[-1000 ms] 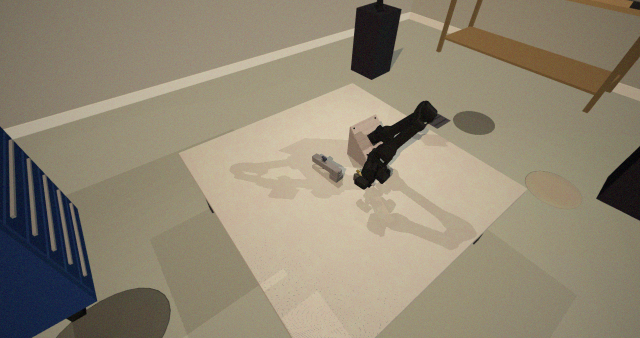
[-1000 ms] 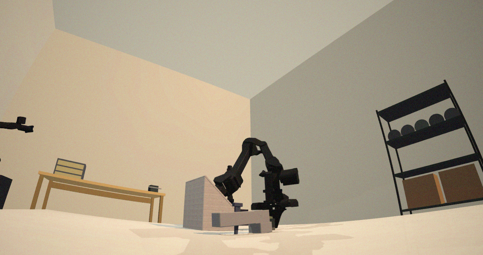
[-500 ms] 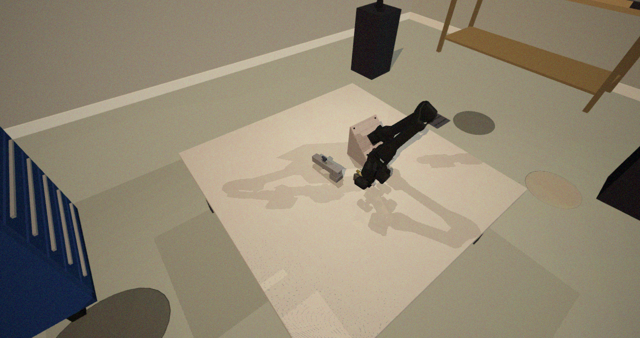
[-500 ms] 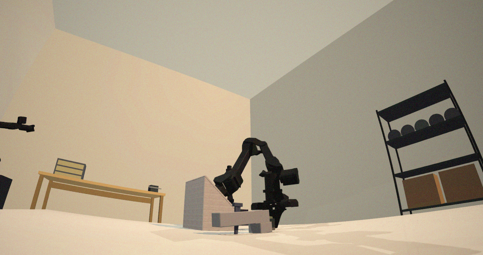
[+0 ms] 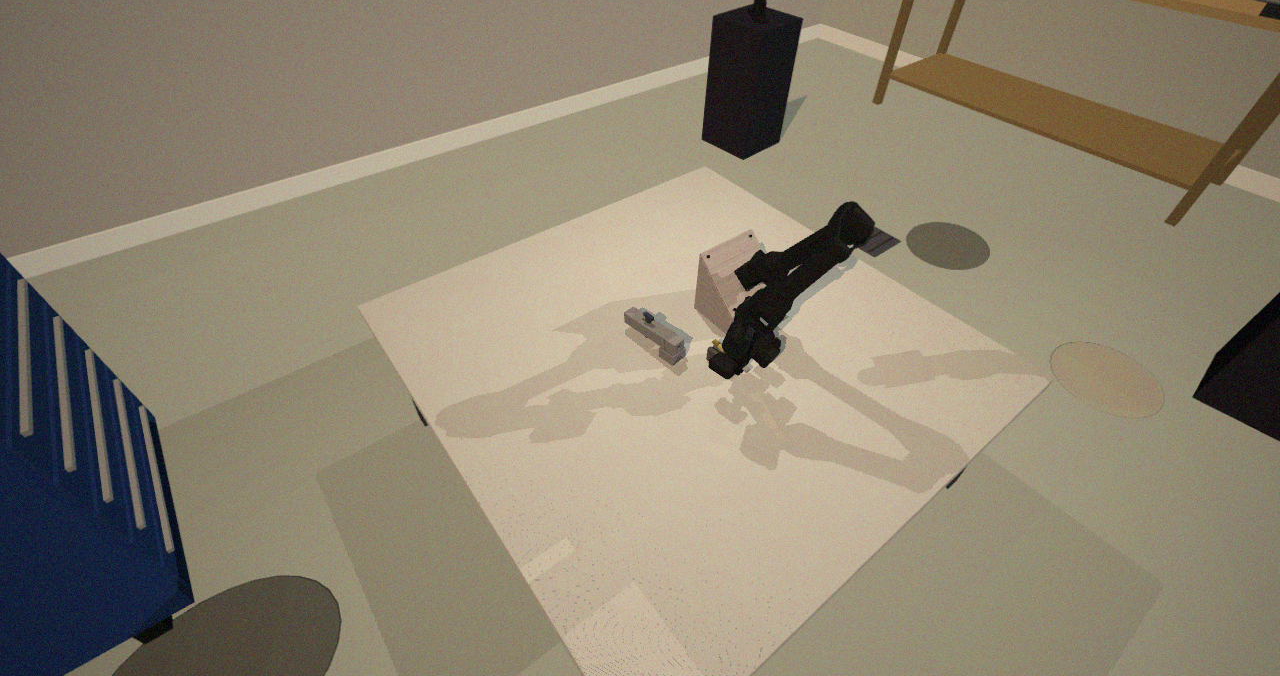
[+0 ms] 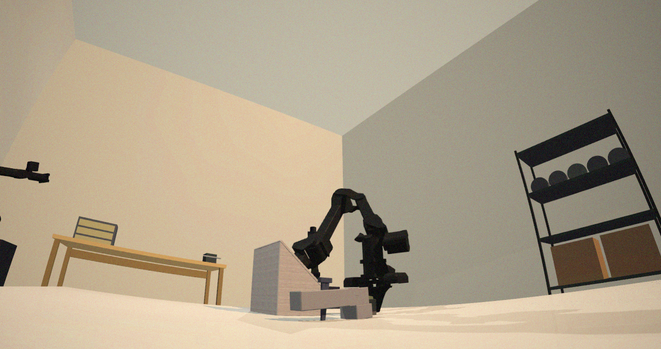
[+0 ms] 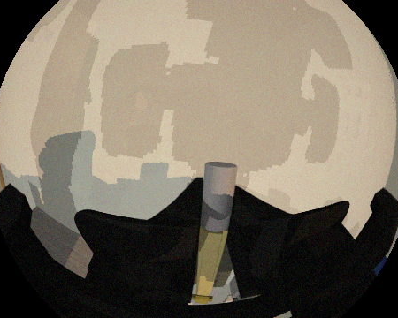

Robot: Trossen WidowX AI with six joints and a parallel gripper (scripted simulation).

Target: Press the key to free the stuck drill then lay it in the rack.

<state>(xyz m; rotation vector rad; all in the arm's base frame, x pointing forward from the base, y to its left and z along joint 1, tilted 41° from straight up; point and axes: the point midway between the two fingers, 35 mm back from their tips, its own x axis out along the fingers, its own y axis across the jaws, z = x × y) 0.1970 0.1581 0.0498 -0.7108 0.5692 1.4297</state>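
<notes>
Grey and yellow on the drill (image 5: 717, 345) (image 6: 372, 302) (image 7: 217, 221): smooth plain grey cylinder with a flat round end, then a narrower-looking yellow section, olive where shaded. Grey end has a darker shadow band partway down. Gripper (image 5: 726, 358) (image 6: 377, 306) (image 7: 209, 183) is clenched on it, black fingers either side, grey end poking out past them in the wrist view.

Drill is well inside the bench (image 5: 626, 484) (image 6: 138, 321) edges, beside the stepped end of the grey block (image 5: 656, 332) (image 6: 329, 299). Whether it's seated in the block or clear of it, can't tell; the fingers hide that part.

Block sits between the bench's left corner and the arm (image 5: 796, 269) (image 6: 341, 203). Dark flat-headed key (image 5: 648, 316) (image 6: 325, 281) stands upright at the block, head above its top face, shank visible below.

Wood-grained, slant-faced rack (image 5: 713, 280) (image 6: 268, 280) is nearer the bench's far corner, upper right edge behind it. Arm reaches in over that same edge; drill is not in the rack.
</notes>
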